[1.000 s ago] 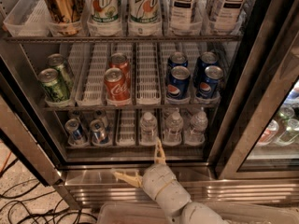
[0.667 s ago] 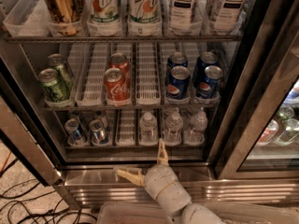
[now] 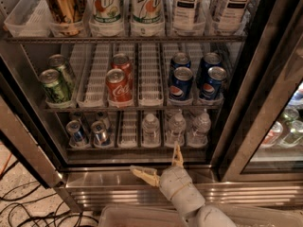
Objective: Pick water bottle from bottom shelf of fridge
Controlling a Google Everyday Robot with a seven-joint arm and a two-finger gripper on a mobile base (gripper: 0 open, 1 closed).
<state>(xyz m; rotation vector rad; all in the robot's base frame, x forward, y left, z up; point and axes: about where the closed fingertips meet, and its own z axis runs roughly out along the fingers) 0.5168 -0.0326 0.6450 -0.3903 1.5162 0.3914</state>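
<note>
The fridge (image 3: 265, 79) stands open in front of me. Its bottom shelf (image 3: 130, 136) holds white lane trays with three small clear water bottles: one in the middle (image 3: 150, 129), one right of it (image 3: 176, 126) and one at the far right (image 3: 200, 126). My gripper (image 3: 161, 167) is open and empty, low in front of the fridge's steel sill. One fingertip (image 3: 177, 151) points up just below the middle-right bottle. The other finger (image 3: 142, 174) sticks out to the left. The gripper touches no bottle.
Two small blue-and-silver cans (image 3: 87, 132) stand at the shelf's left. The rack above holds green cans (image 3: 56, 82), Coke cans (image 3: 118, 82) and Pepsi cans (image 3: 196, 79). Tall bottles fill the top rack. The steel sill (image 3: 104, 183) lies below; cables (image 3: 28, 207) lie on the floor at the left.
The gripper has moved slightly right, along the bottom shelf. Its fingers stay spread. The bottles have not moved.
</note>
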